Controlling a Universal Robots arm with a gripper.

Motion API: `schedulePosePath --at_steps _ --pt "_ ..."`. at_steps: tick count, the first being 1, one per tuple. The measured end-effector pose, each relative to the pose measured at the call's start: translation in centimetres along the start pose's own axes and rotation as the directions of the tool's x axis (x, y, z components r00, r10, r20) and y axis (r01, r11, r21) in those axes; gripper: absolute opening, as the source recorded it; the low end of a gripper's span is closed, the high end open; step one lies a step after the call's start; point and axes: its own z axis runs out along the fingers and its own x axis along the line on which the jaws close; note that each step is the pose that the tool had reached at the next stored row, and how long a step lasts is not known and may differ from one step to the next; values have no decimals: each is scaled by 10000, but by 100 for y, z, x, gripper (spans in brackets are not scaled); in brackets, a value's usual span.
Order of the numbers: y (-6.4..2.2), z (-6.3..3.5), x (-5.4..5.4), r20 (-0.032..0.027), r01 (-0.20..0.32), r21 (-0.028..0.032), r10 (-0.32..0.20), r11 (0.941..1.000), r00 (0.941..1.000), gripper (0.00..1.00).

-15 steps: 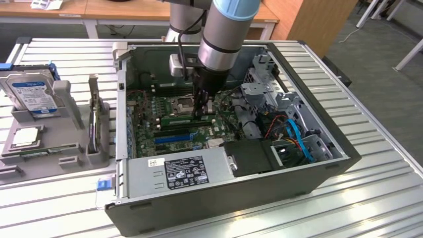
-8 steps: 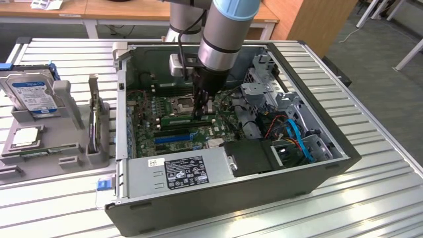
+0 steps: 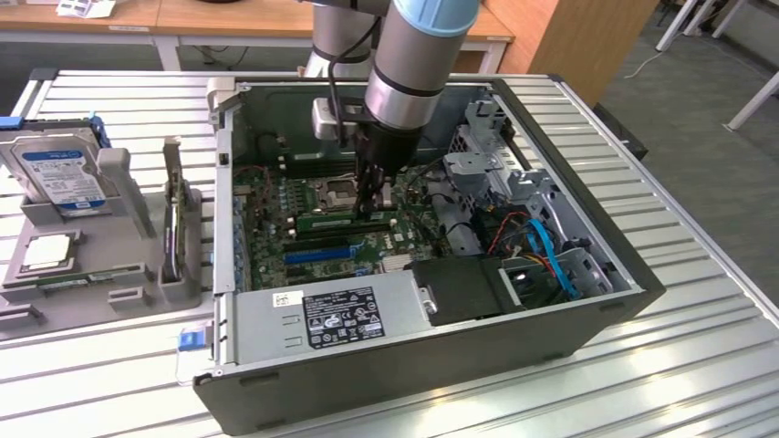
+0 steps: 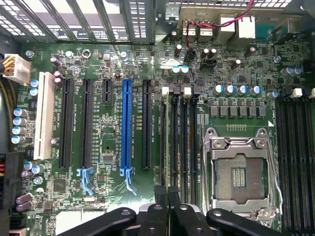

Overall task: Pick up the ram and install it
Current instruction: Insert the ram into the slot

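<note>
One black claw (image 3: 374, 208) is clamped shut on the long, thin green circuit-board ram (image 3: 328, 220), low inside the open grey computer case (image 3: 585, 301). Its long axis lies along the black memory slots (image 4: 175, 137), directly under the claw.

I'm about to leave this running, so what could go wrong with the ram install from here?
The shut gripper sits right at the ram over the memory slots; if the stick is off line, pressing could bend it. The open processor socket lies right beside those slots, so a slip could damage its exposed contacts.
</note>
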Motion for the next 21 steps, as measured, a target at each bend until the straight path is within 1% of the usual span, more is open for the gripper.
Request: schedulePosePath --at_steps 5,11,15,21 --pt "0 0 7 29 4 -1 -4 10000 10000 11" --pt "-1 -1 11 41 10 -1 -10 10000 10000 11" --pt "-1 -1 11 77 20 -1 -20 10000 10000 11" --pt "-2 -1 13 79 29 -3 -29 10000 10000 11"
